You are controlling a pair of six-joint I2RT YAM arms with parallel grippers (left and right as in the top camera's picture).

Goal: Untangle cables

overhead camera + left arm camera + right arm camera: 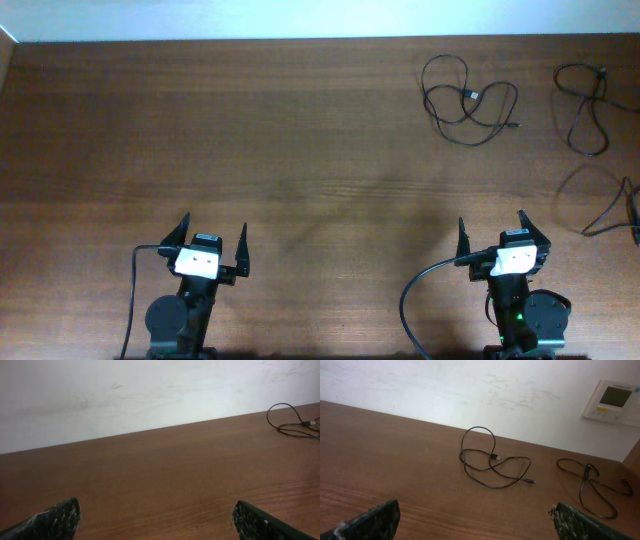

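Note:
Three thin black cables lie apart at the table's far right. One looped cable (468, 100) is near the back; it also shows in the right wrist view (492, 462) and at the edge of the left wrist view (292, 422). A second cable (588, 105) lies right of it, seen in the right wrist view too (590, 482). A third cable (610, 205) lies at the right edge. My left gripper (211, 240) is open and empty at the front left. My right gripper (500, 236) is open and empty at the front right, well short of the cables.
The wooden table (250, 140) ends at a white wall along the back. A white wall panel with a screen (612, 400) hangs at the right. Thick black arm cables (415, 290) trail from the arm bases at the front.

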